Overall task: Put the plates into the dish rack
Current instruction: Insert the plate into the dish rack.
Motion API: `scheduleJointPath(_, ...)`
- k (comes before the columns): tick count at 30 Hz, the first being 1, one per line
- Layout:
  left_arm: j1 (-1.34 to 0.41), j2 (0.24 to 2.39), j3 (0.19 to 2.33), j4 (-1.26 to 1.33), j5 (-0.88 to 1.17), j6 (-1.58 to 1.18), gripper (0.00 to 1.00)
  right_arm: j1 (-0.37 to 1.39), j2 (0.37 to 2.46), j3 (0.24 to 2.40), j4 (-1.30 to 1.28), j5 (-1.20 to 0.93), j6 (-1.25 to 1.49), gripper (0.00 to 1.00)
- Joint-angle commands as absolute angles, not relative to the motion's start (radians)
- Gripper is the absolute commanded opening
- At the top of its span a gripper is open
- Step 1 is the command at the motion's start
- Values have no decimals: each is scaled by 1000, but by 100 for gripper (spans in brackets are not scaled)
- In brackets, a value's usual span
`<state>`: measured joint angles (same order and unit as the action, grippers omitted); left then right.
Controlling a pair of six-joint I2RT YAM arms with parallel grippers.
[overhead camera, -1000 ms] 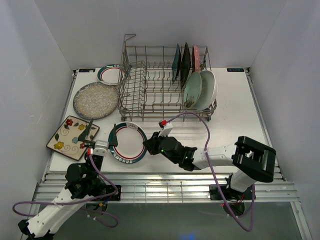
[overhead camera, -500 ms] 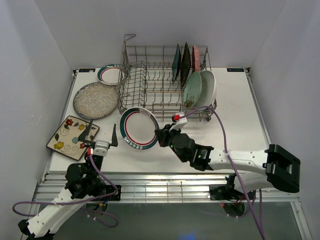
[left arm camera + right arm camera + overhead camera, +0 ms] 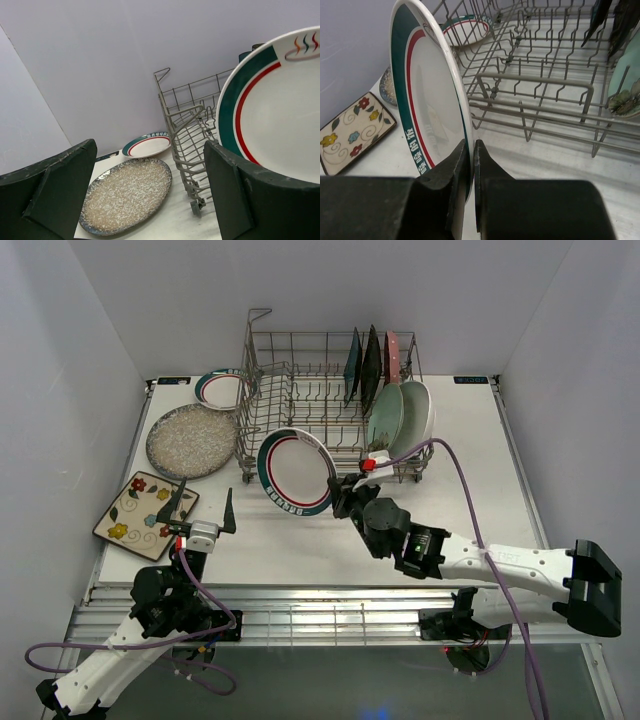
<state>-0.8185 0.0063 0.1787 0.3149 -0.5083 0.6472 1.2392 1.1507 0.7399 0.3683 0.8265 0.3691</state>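
**Right gripper holds a striped plate up by the rack**

Closest to me, my left gripper (image 3: 204,510) hangs over the near left part of the table (image 3: 470,455). It is spread wide and has nothing in it. Just to its left, the cream flowered square plate (image 3: 146,510) lies flat on the table.

A bit further in, my right gripper (image 3: 471,150) is pinched tight on the edge of the green-and-red-rimmed plate (image 3: 295,470). The right wrist camera shows this best. Both fingers (image 3: 445,172) squeeze the rim, and the plate stands on its edge, up off the table. That camera also shows tiny writing on the green band by the fingers, which the top camera also shows as white marks.

The top camera shows the plate in front of the near side of the dish rack (image 3: 300,405), by its left end. I cannot tell if it touches the wires. The left wrist camera sees the plate's face, big on the right. It has three little wavy marks near the top, and no other view shows those.

Further back on the left, the speckled grey round plate (image 3: 190,440) lies flat just beside the rack. Behind it lies the second rimmed plate (image 3: 222,388), by the rack's far left corner.

At the right end of the rack, the mint round plate (image 3: 385,420) and the white oval plate (image 3: 417,418) lean together. Behind them stand the teal square plate (image 3: 353,365), the black plate (image 3: 371,365) and the pink plate (image 3: 391,355). Only the top camera shows all five.
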Motion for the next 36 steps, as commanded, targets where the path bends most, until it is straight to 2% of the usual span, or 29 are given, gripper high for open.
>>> scheduleJointPath(1, -822, -51, 187, 316, -500, 653, 98, 1239, 1100, 834, 446, 916, 278, 8)
scheduleJointPath(15, -822, -52, 178, 314, -500, 657, 98, 1221, 1164, 1052, 595, 1106, -65, 8)
scheduleJointPath(25, -822, -23, 166, 314, -483, 655, 98, 1138, 1419, 1279, 796, 1216, -418, 8)
scheduleJointPath(36, -822, -17, 160, 313, -477, 653, 98, 971, 1675, 1543, 808, 1249, -532, 8)
